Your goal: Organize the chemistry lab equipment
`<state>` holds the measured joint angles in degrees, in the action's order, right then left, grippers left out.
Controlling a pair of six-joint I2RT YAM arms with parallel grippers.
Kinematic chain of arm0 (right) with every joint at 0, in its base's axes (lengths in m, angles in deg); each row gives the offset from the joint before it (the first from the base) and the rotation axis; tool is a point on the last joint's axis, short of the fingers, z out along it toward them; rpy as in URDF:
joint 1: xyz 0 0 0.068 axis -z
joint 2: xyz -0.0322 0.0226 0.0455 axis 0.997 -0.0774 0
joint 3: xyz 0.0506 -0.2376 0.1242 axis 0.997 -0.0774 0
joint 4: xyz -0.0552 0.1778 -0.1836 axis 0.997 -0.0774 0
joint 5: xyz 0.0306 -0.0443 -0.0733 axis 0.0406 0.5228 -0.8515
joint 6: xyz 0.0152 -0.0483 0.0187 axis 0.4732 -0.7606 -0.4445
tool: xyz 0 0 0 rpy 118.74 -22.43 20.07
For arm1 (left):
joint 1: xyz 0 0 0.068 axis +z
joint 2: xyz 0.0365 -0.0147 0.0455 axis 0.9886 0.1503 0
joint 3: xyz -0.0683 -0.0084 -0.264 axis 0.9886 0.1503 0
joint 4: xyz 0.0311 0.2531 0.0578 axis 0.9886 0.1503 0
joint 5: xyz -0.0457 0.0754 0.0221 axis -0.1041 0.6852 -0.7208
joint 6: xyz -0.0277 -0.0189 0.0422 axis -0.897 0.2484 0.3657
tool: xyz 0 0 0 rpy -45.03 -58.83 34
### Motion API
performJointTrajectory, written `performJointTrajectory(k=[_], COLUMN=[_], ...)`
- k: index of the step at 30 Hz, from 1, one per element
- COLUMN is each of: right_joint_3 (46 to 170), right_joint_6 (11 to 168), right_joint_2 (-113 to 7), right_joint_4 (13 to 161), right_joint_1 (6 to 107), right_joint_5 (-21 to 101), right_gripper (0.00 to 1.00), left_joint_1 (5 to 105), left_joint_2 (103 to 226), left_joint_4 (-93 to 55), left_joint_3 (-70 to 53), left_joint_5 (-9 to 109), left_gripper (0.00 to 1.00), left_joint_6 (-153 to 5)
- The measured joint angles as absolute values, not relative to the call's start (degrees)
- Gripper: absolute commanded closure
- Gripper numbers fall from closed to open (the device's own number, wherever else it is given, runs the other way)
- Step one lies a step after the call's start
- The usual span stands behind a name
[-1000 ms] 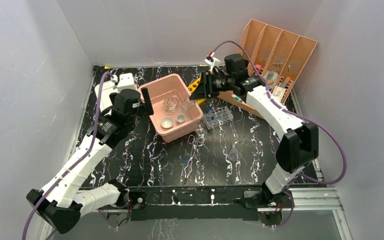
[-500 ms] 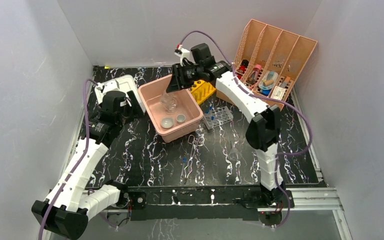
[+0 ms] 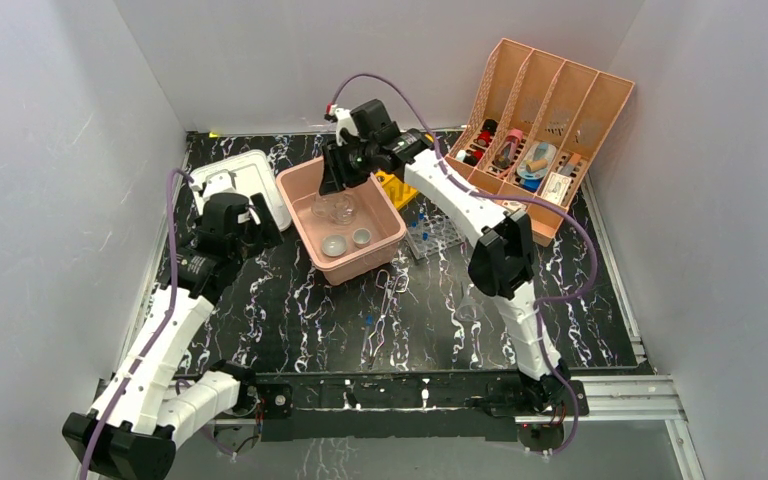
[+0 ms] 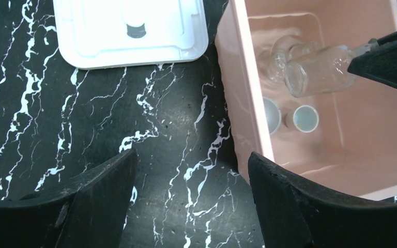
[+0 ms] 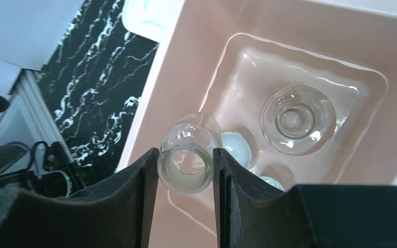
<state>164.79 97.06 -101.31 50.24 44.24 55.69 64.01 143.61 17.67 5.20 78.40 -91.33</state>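
Observation:
My right gripper (image 5: 185, 170) is shut on a small clear glass beaker (image 5: 188, 155), held on its side above the pink tub (image 5: 155, 98). In the tub below stand a clear round glass flask (image 5: 298, 119) and two little white dishes (image 5: 236, 148) (image 5: 271, 182). From the left wrist view the beaker (image 4: 318, 77) hangs just in front of the flask (image 4: 284, 51). My left gripper (image 4: 191, 160) is open over bare table, left of the tub (image 4: 238, 119). Thin wire tongs (image 3: 388, 300) lie on the table in front of the tub (image 3: 355, 265).
A white lid (image 3: 245, 180) lies at the back left. The peach four-slot organizer (image 3: 545, 130) leans at the back right with small items in it. A test tube rack (image 3: 435, 235) and a yellow block (image 3: 397, 185) sit right of the tub.
My right arm has swung left from beside the organizer to above the tub, carrying the beaker. My left arm has moved a little lower and toward the front, still left of the tub.

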Motion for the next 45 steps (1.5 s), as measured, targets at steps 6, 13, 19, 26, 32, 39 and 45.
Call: performJointTrajectory(k=[6,13,19,26,32,39,45], right_joint_3=[165.1,160.1,155.1,149.7,149.7,149.7,149.7], right_joint_6=[94.6,93.0,92.7,92.5,92.0,90.8,90.4], right_joint_2=[-103.9,-102.6,-98.4,-91.5,-91.2,-91.7,-94.6], right_joint_4=[48.6,47.7,47.7,49.9,50.0,49.0,49.0], right_joint_1=[41.3,39.4,39.8,40.3,40.5,40.6,40.6], right_joint_5=[49.3,42.6,38.1,34.2,29.0,23.3,23.0], right_gripper=[0.69,0.69,0.69,0.69,0.68,0.68,0.65], left_joint_1=[64.0,64.0,64.0,64.1,64.1,64.1,64.1], left_joint_2=[143.3,143.5,143.9,143.9,143.8,143.9,143.9], left_joint_4=[17.9,16.6,14.9,14.0,12.8,12.2,11.9], left_joint_3=[6.8,8.8,10.0,10.6,11.6,12.4,12.4], left_joint_5=[78.5,78.1,77.0,76.5,75.9,75.3,75.2], left_gripper=[0.24,0.24,0.24,0.24,0.25,0.25,0.26], left_joint_6=[-91.0,-90.9,-91.0,-90.9,-91.0,-90.9,-90.7])
